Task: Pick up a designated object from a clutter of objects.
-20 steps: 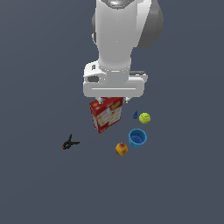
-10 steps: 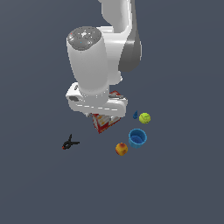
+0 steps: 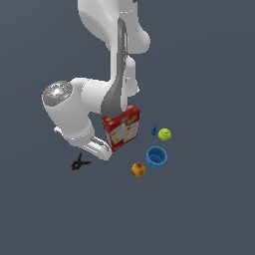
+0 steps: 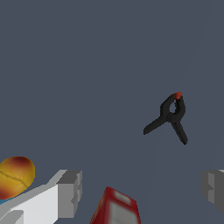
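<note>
The black spring clamp (image 3: 79, 163) lies on the grey floor at the exterior view's left, apart from the other objects. It has splayed handles and a red-orange tip. In the wrist view the clamp (image 4: 170, 117) lies flat, off to one side of the gap between my fingers. My gripper (image 3: 95, 147) hangs just above and to the right of it. In the wrist view my gripper (image 4: 142, 188) is open and empty, with its grey fingertips (image 4: 70, 192) wide apart. The rest of the clutter is a red cereal box (image 3: 121, 128), blue cup (image 3: 156, 157), apple (image 3: 138, 170), tennis ball (image 3: 164, 134) and tiny blue piece (image 3: 154, 130).
The cereal box stands upright right beside my hand, and its top (image 4: 116, 208) shows between the fingers in the wrist view. The apple (image 4: 15, 175) shows at that view's edge. The white arm rises behind the box.
My arm has swung toward the exterior view's left and come down, bringing the hand from above the cereal box to just beside the clamp. No object has moved.
</note>
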{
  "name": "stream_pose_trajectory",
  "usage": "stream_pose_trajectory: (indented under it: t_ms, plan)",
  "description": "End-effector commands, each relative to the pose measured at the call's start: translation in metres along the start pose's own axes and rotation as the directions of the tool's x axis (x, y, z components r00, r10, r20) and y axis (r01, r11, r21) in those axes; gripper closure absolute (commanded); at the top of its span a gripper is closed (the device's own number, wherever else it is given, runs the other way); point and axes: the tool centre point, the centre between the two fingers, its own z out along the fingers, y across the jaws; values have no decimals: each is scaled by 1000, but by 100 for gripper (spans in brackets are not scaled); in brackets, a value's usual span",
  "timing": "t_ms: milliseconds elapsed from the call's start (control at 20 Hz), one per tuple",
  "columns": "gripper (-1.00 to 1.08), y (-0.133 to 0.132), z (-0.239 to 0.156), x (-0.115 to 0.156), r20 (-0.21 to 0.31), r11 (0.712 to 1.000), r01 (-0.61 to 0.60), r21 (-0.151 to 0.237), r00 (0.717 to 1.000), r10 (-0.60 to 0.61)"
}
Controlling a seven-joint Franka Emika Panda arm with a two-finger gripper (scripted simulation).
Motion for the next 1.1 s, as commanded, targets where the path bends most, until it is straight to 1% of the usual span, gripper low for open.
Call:
stream_pose_trajectory:
  t_ms: [0,250,500,700,900,1050]
  plan:
    - [-92,20,21,13,-8,998,-70,-1,997,70]
    - [-92,53,52,28,-20,985,-172,-7,985,172]
    - [-92,74,72,36,-28,973,-232,-11,972,231]
    - [-92,81,78,38,-31,968,-250,-13,968,250]
    - [-92,80,79,37,-29,969,-247,-14,969,247]
    - [-92,81,87,37,-29,969,-248,-14,968,248]
